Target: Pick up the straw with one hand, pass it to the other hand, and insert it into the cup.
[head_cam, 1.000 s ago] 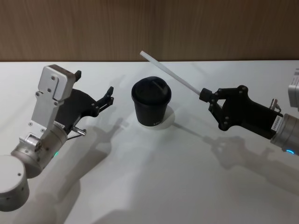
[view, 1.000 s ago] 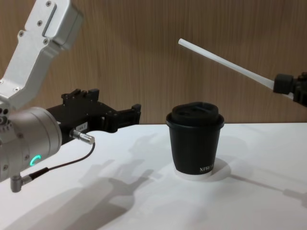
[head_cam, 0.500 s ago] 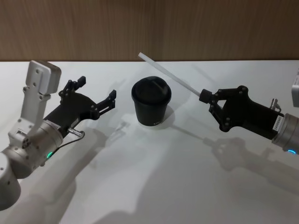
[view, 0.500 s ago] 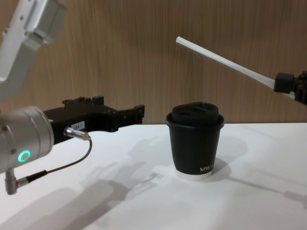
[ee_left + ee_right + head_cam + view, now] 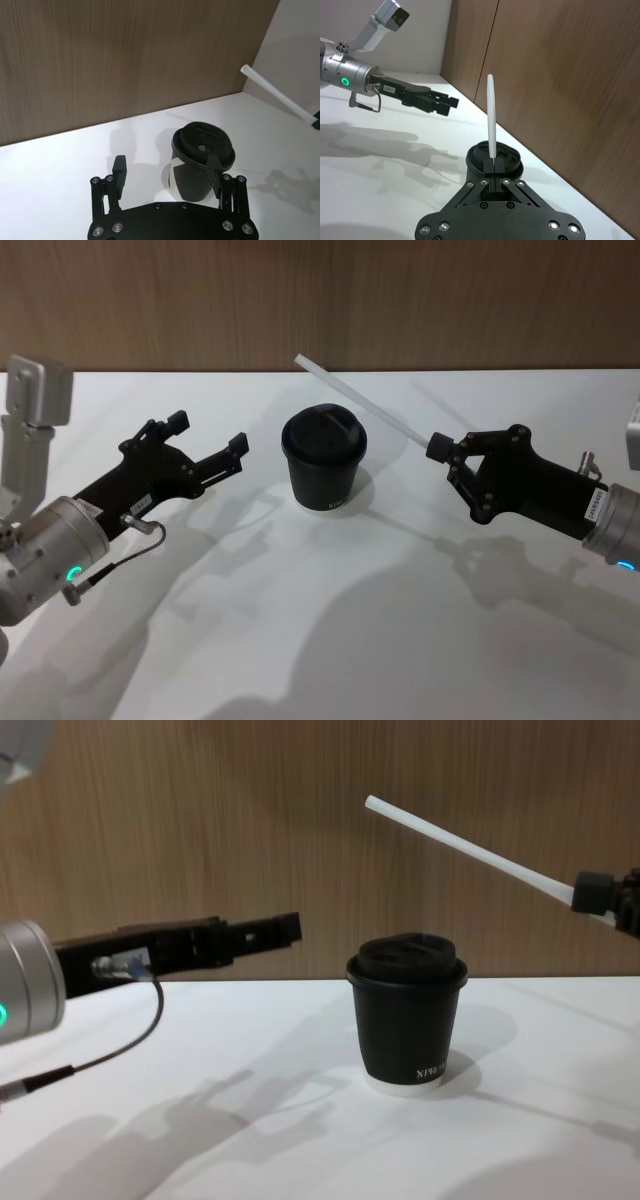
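Over the cup (image 5: 323, 465), the straw (image 5: 360, 405) slants upward, pinched at its lower end by the right tool (image 5: 437, 447). Left of the cup, the left tool (image 5: 210, 432) has risen and levelled, fingers spread wide, so the handover looks near.

The straw (image 5: 360, 400) is showing plain white; the cup (image 5: 323, 475) is showing black with white lettering and a white base rim; the counter (image 5: 330, 640) is looking white.
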